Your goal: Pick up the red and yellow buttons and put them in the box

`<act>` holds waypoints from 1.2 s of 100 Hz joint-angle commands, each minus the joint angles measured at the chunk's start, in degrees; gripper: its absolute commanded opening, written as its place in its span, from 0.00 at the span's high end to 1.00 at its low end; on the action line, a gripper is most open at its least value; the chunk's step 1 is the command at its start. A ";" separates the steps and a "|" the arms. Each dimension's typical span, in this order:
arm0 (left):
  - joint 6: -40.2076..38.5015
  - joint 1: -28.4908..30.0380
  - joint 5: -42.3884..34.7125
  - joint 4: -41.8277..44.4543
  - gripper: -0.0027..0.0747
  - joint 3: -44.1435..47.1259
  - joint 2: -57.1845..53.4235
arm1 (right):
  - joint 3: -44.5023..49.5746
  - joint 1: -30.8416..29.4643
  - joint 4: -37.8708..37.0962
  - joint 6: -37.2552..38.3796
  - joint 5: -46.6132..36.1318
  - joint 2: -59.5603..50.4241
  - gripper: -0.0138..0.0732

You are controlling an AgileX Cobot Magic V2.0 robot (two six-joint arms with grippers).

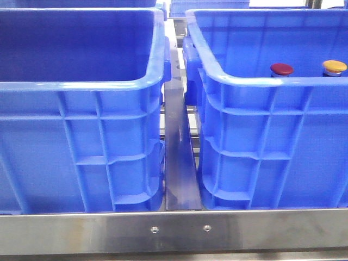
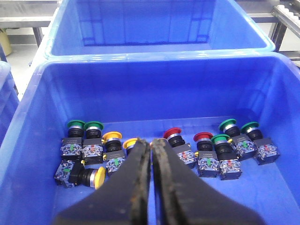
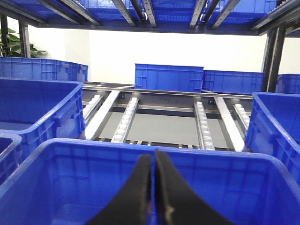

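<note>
Two crates side by side | red button (image 1: 281,69) and yellow button (image 1: 334,66) sit in right crate (image 1: 255,81), awaiting pickup | left crate (image 1: 81,84), likely the box | left gripper (image 2: 151,146) and right gripper (image 3: 153,161) jaws closed, empty

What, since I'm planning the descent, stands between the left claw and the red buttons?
Nothing visible: the shut left claw hangs over the open crate, red buttons uncovered on its floor, green buttons tight beside one.

front view low, close to crates (image 1: 81,136); wrist views overlook interiors.
</note>
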 commanded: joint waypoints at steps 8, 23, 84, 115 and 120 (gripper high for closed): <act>-0.49 -0.06 -3.87 -0.98 0.99 -1.48 0.20 | -1.46 0.00 5.67 0.03 2.92 0.01 0.92; -0.49 -0.06 -3.87 -0.98 0.99 -1.48 0.20 | -1.46 0.00 5.67 0.03 4.08 0.01 0.92; -0.49 -0.09 -3.87 -0.98 0.99 -1.48 0.20 | -1.46 0.00 5.67 0.03 4.30 0.01 0.92; -0.49 -0.09 -7.49 -0.57 0.99 -1.48 0.20 | -1.46 0.00 5.67 0.03 4.30 0.01 0.92; -0.49 -0.47 -7.89 0.22 0.99 -1.35 0.20 | -1.46 0.00 5.67 0.03 4.30 0.01 0.92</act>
